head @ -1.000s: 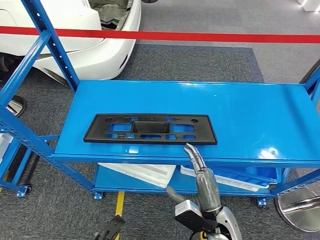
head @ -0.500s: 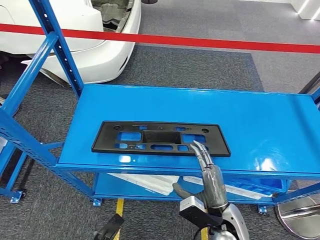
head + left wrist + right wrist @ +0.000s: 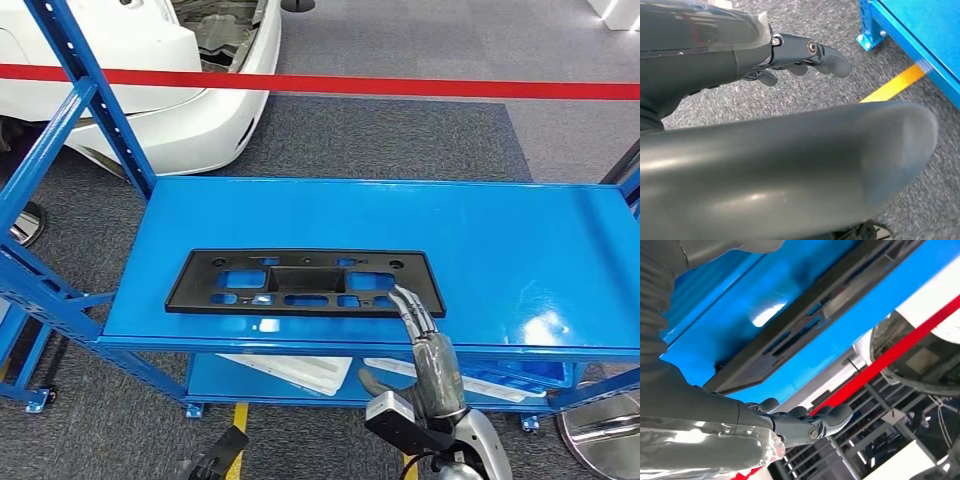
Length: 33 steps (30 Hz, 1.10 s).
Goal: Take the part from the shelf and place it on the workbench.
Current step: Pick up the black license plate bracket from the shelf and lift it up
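Note:
The part (image 3: 302,283) is a long flat black plastic panel with several cut-outs, lying lengthwise on the blue shelf top (image 3: 490,250) near its front edge. My right hand (image 3: 426,345) reaches up from below with its fingers stretched out, and the fingertips (image 3: 407,300) lie over the panel's right front corner. It holds nothing. The right wrist view shows the hand (image 3: 791,425) just short of the panel (image 3: 798,327). My left hand (image 3: 798,50) hangs low over grey carpet, fingers straight and empty, beside the shelf's foot (image 3: 926,45).
A white car (image 3: 173,90) stands behind a red tape (image 3: 377,83) beyond the shelf. Blue uprights (image 3: 83,90) rise at the shelf's left end. White panels (image 3: 302,368) lie on the lower shelf. A yellow floor line (image 3: 238,420) and a round metal base (image 3: 604,440) lie near my feet.
The camera has shifted a little. My right hand has shifted a little to the right from the panel's front edge until its fingertips lie over the panel's right front corner. The panel has not moved on the shelf.

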Available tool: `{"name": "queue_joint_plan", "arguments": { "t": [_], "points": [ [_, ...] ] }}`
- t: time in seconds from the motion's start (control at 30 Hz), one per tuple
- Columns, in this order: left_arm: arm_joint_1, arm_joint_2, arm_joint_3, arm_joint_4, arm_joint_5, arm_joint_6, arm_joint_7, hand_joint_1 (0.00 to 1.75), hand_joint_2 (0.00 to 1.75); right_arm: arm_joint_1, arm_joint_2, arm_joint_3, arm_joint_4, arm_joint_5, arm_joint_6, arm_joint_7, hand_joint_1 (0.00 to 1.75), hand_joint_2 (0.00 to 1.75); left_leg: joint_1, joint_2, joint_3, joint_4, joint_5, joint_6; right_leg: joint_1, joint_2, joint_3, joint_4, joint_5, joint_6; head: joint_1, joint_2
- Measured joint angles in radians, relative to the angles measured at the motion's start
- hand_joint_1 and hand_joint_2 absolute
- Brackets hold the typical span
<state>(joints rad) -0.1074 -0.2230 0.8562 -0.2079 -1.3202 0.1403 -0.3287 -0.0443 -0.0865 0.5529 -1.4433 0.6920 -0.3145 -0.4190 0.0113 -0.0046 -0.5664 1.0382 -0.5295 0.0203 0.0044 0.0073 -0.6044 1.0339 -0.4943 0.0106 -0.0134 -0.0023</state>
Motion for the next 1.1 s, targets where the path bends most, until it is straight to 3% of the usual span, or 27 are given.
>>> {"name": "queue_joint_plan", "arguments": {
  "t": [0.27,0.43,0.67,1.1],
  "points": [
    [0.001,0.000,-0.008,0.000,-0.007,0.001,0.004,0.00,0.00,0.007,-0.068,-0.036,-0.009,0.000,0.083,0.010,0.00,1.75,0.000,0.000,0.003,-0.005,0.002,-0.004,0.000,0.000,0.001,0.001,-0.001,-0.004,0.000,0.000],
    [0.000,0.000,-0.019,0.000,-0.018,0.001,0.012,0.00,0.00,-0.006,-0.138,-0.063,-0.009,0.001,0.166,0.010,0.00,1.75,-0.002,0.000,0.003,-0.005,0.002,-0.004,-0.001,-0.001,0.003,0.000,-0.001,-0.004,0.000,0.000],
    [0.000,0.000,-0.027,0.000,-0.021,0.000,0.017,0.00,0.00,-0.047,-0.211,-0.093,-0.008,0.033,0.209,0.017,0.00,1.75,-0.006,0.000,0.003,-0.005,0.002,-0.004,-0.005,-0.001,0.003,0.000,0.000,-0.004,0.001,0.000],
    [-0.012,0.000,-0.049,0.000,-0.040,-0.004,0.032,0.00,0.00,-0.206,-0.208,-0.051,0.017,0.026,0.279,-0.021,0.00,1.75,-0.006,0.000,0.004,-0.005,0.002,-0.004,-0.005,-0.001,0.003,0.001,0.000,-0.004,0.001,0.000]
  ]
}}
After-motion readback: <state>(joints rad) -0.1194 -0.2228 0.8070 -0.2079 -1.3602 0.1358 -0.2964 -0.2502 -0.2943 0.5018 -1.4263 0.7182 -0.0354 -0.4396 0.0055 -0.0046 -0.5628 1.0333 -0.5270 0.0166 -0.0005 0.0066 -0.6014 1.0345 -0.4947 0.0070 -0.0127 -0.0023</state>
